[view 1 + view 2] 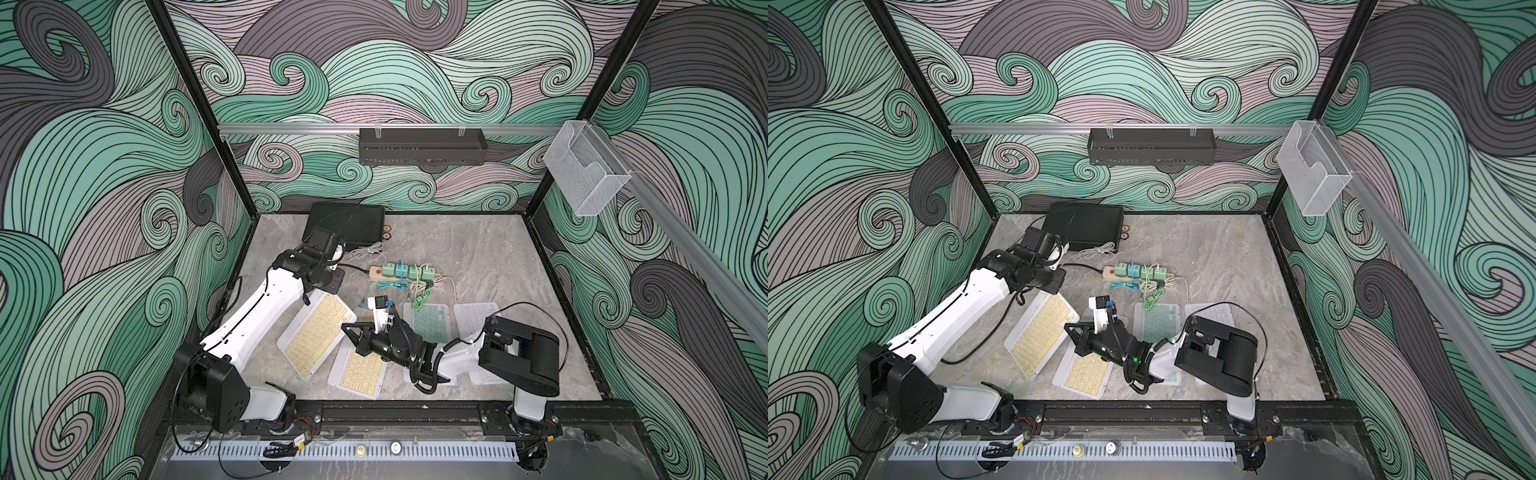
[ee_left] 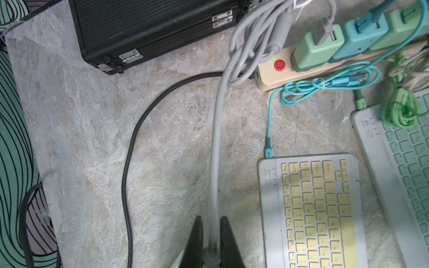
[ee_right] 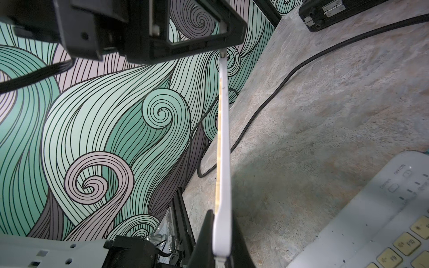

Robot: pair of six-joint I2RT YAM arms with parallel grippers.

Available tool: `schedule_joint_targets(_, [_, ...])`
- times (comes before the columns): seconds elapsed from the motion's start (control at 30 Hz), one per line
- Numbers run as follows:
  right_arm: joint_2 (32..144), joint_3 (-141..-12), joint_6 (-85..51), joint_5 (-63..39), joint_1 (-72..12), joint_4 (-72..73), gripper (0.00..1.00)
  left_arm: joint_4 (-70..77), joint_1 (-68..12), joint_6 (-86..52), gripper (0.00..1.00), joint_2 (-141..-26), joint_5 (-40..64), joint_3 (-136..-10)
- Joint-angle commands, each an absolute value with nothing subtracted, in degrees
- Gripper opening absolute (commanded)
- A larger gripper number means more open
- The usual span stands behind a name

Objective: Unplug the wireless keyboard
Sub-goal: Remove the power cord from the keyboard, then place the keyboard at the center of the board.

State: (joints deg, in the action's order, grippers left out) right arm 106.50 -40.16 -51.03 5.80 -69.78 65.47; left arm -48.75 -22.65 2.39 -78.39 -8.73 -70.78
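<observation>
Step, likely: freeing the plug. Right claw (image 3: pixel 220 224) clamps lifted keyboard (image 3: pixel 224 139); left claw (image 2: pixel 212 224) pinches grey cable (image 2: pixel 216 150) at plug. Next: pull apart, straight.

Yellow-keyed white keyboard (image 1: pixel 316 332), angled diagonally, grey cable (image 2: pixel 214 162) at its far end

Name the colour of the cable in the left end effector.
Grey cable, best in the left wrist view.
</observation>
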Motion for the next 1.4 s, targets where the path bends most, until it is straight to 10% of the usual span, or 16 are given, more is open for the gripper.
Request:
schedule_joint_targets(0.0, [106.57,-40.96,-52.03,2.64,-70.27,65.06,0.0,-42.12,-23.22,5.71,0.0,-74.8,-8.48,-71.16])
schedule_joint_targets(1.37, [117.98,-56.66,-56.11,-8.97,-62.49,40.1,0.0,-52.07,-23.14,0.65,0.0,-79.5,-22.32,-76.54])
